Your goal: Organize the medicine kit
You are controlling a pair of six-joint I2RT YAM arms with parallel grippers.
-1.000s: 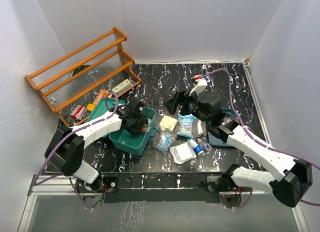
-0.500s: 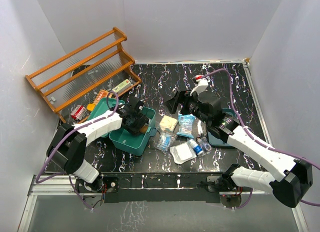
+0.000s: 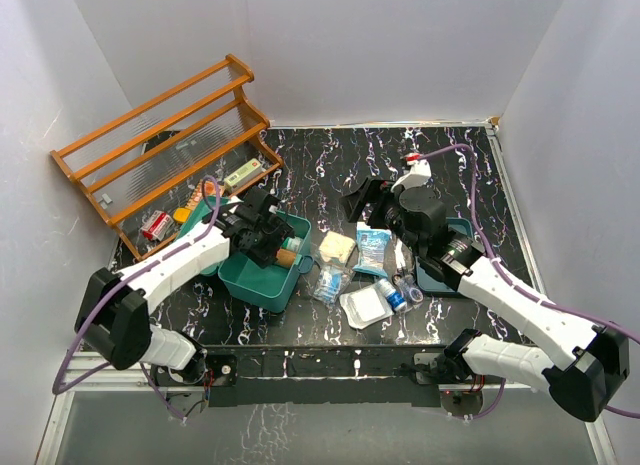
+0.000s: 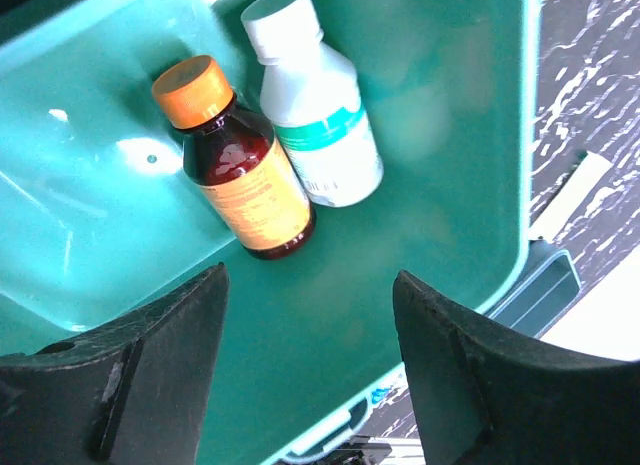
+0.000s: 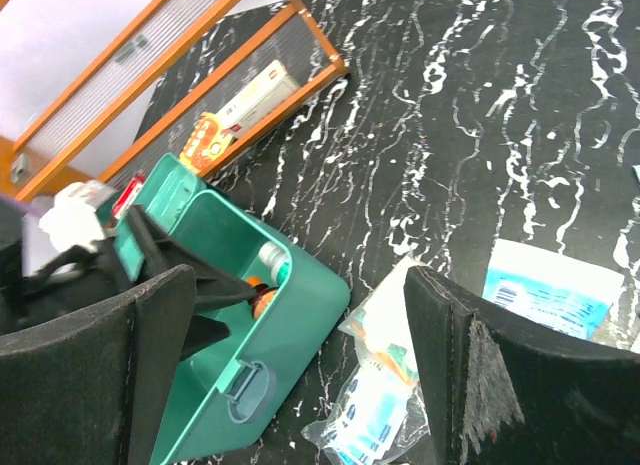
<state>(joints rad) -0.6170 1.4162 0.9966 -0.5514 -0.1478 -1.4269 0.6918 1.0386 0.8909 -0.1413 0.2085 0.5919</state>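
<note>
**a:** where's the medicine kit [image 3: 262, 288] sitting right now?

**b:** it's sitting on the black marbled table [image 3: 330, 150], left of the middle and just in front of the orange wooden rack [image 3: 160, 135]. the lid [image 3: 196, 221] is lying open on the rack side.

**a:** anything lying in it?

**b:** yep, two bottles are lying on their sides, side by side, toward one end of the box. one is a brown bottle [image 4: 245, 180] with an orange cap and orange label. the other is a white bottle [image 4: 315, 115] with a teal band. they're looking like they're touching, and both caps are pointing the same way.

**a:** what's the left gripper [image 4: 308, 280] doing?

**b:** it's hanging right over the open box, just off the bottles. its fingers are standing apart with only the teal floor showing between them, so it's gripping nothing.

**a:** and the right gripper [image 5: 298, 285]?

**b:** it's hovering above the table to the right of the kit, behind the pile of loose supplies. its fingers are spread wide with nothing between them either.

**a:** what's in that pile?

**b:** a pale yellow square pad [image 3: 337, 247] is lying just beside the kit's right end. a blue and white packet [image 3: 372, 250] is lying next to that. nearer the arms there's a clear baggie [image 3: 327, 282], a white square packet [image 3: 365, 307] and a little bottle with a blue cap [image 3: 390, 295]. a flat teal tray [image 3: 432, 280] is peeking out from under the right arm, well apart from the kit.
</note>
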